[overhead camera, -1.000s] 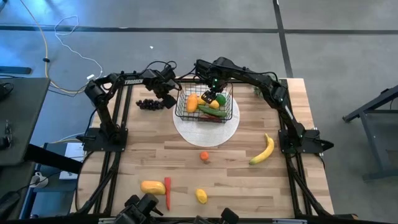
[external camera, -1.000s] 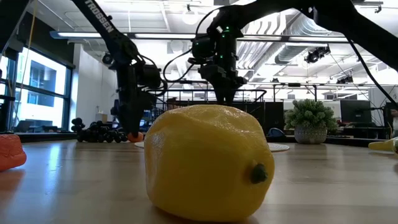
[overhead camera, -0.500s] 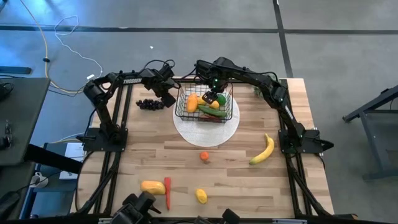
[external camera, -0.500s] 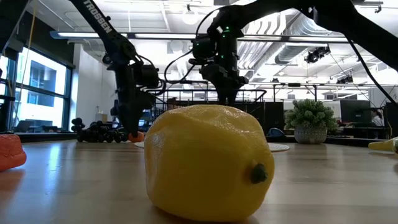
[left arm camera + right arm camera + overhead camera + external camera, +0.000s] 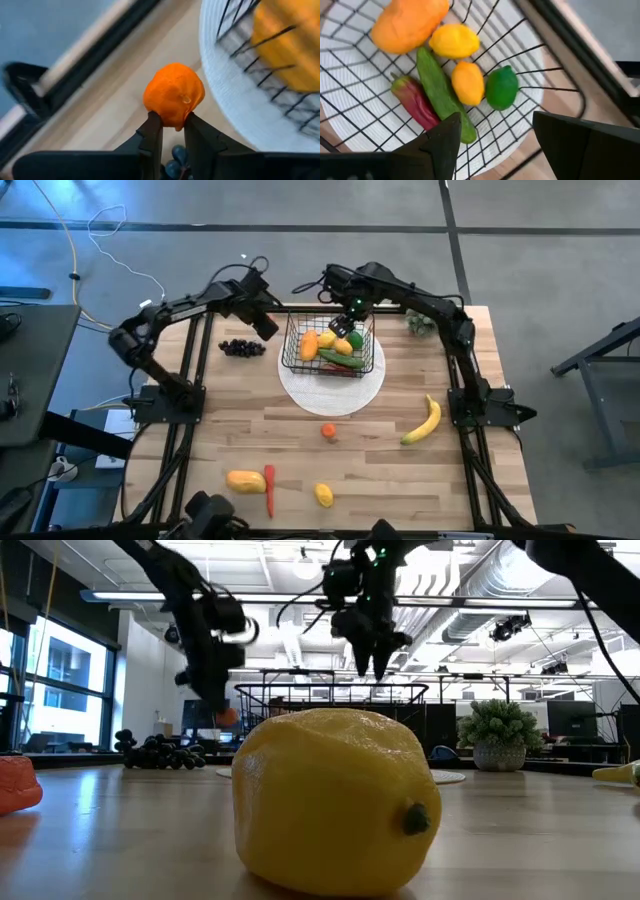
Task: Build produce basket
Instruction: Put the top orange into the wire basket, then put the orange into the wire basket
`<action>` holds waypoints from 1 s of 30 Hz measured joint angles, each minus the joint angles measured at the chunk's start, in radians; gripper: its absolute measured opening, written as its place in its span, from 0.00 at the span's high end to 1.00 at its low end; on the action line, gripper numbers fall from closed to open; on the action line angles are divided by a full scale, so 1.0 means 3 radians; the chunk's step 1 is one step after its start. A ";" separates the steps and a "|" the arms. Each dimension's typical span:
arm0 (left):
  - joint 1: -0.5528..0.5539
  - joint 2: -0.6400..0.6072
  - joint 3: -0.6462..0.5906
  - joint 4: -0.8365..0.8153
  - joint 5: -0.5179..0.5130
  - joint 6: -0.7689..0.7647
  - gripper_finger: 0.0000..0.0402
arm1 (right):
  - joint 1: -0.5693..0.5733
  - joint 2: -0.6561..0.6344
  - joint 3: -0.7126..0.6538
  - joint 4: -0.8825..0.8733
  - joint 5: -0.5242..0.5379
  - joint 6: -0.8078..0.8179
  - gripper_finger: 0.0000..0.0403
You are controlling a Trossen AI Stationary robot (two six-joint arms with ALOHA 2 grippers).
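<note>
Two dark arms over the far half of a pale wooden surface, no lettering readable.

The small black wire-mesh basket sits on a round white disc at far centre, holding an orange mango, green cucumber, two lemons, a red chilli and a green round fruit. The left hand, raised just left of the basket, is closed on a small orange fruit. The right hand hangs partly open above the basket, holding nothing. Dark grapes lie left; a yellow banana right.
</note>
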 joint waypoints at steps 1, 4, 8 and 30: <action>-0.0002 -0.0097 0.0000 0.0005 0.0002 -0.0026 0.86 | 0.0000 -0.0037 0.0001 0.0001 0.0018 0.0023 0.44; -0.0013 -0.0384 0.0000 0.0003 0.0018 -0.0098 0.86 | 0.0000 -0.0126 0.0001 0.0002 0.0029 0.0091 0.44; -0.0077 -0.0742 0.0000 0.0035 0.0152 -0.0123 0.86 | 0.0002 -0.0226 0.0001 0.0010 0.0030 0.0113 0.44; -0.1016 -0.0614 0.0000 0.0469 0.0662 -0.0247 0.98 | 0.0019 -0.0260 -0.0001 -0.0037 0.0111 0.0162 0.44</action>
